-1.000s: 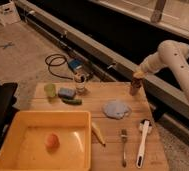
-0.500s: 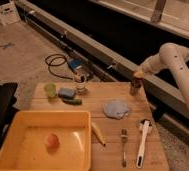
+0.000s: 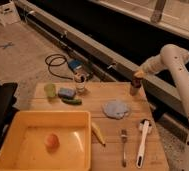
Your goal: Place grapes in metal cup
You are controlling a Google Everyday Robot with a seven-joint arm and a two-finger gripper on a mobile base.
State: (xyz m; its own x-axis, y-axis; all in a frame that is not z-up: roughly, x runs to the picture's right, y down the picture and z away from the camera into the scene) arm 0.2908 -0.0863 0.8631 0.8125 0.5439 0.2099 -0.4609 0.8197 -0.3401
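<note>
The gripper (image 3: 137, 76) sits upper right of the frame, right above the metal cup (image 3: 134, 89) at the far right edge of the wooden table (image 3: 108, 135). Arm comes in from the right, white & jointed. Fingers look pressed together, w/ maybe a hair of slack starting. I can't make out the grapes anywhere: not on the table, not in the tub, so my guess is they're either at the fingertips or already down in the cup. Can't tell which, the spot is too dark.

Compared w/ a sec ago, the arm has barely shifted; the gripper was parked over the cup then too. Everything else on the table is where it was. So the carry is prob. done & what's left is the drop: open up, let the bunch fall in, lift clear w/o knocking the cup, which stands close to the edge.

Rest of the scene: yellow tub (image 3: 18, 125) lower left w/ an orange-pink fruit (image 3: 51, 141) in it, banana (image 3: 97, 133) just beside the tub's right wall. Fork (image 3: 123, 146) & white brush (image 3: 143, 140) lower right. Blue-grey cloth (image 3: 116, 108) mid-table. Upper left of the table: pale green cup (image 3: 50, 90), blue sponge (image 3: 66, 92), green chili (image 3: 72, 101), glass jar (image 3: 80, 83).
</note>
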